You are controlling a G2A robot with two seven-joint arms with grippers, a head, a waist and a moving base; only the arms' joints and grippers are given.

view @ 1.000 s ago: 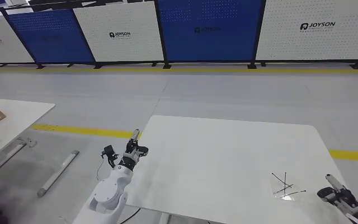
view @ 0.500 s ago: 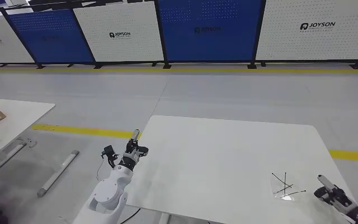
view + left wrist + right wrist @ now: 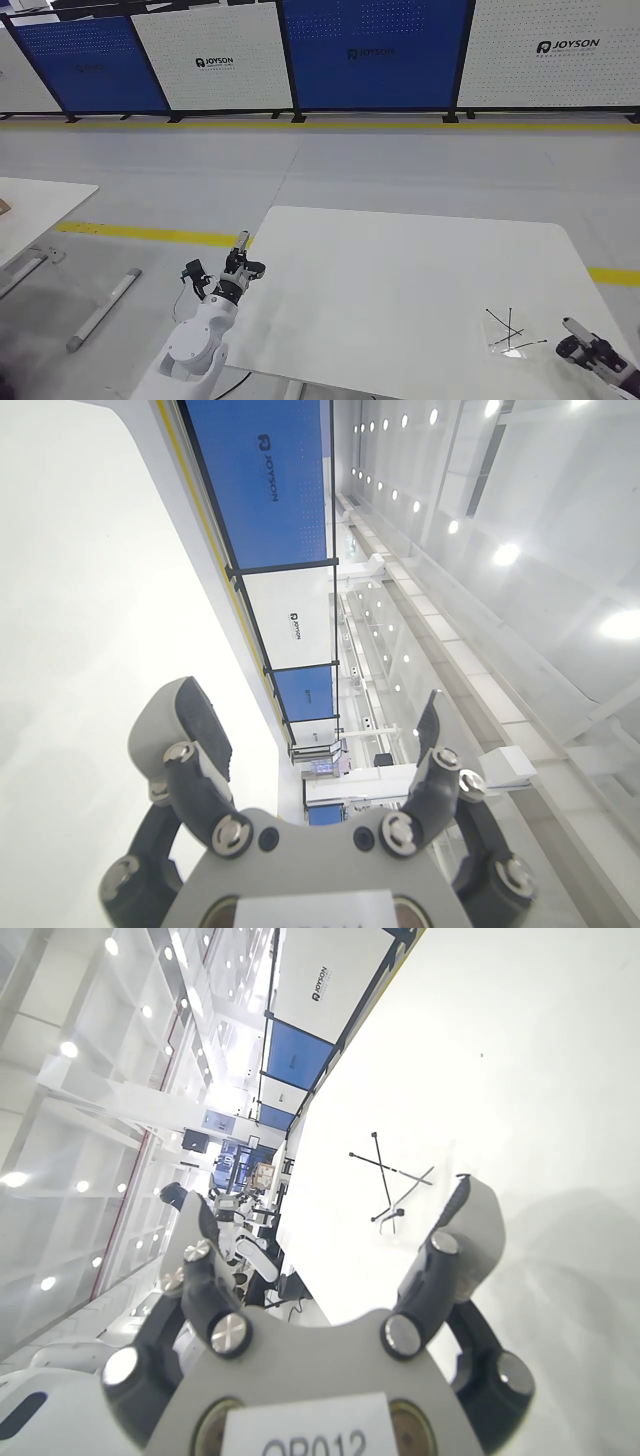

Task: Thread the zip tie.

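Nothing done yet: zip ties [image 3: 510, 332] lie loose and crossed on the table [image 3: 400, 290], near right corner. Right tool [image 3: 328, 1188] open, empty, near them. Left tool [image 3: 310, 690] open, empty, at the table's left edge. Grasping and threading all left.

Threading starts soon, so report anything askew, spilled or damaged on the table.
The zip ties lie crossed over one another in a loose heap by the table's near right corner. Nothing looks spilled or damaged.

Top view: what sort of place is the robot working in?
Probably a factory hall or industrial test floor: blue and white perforated partition panels, a yellow floor line, and a plain white table bearing zip ties.
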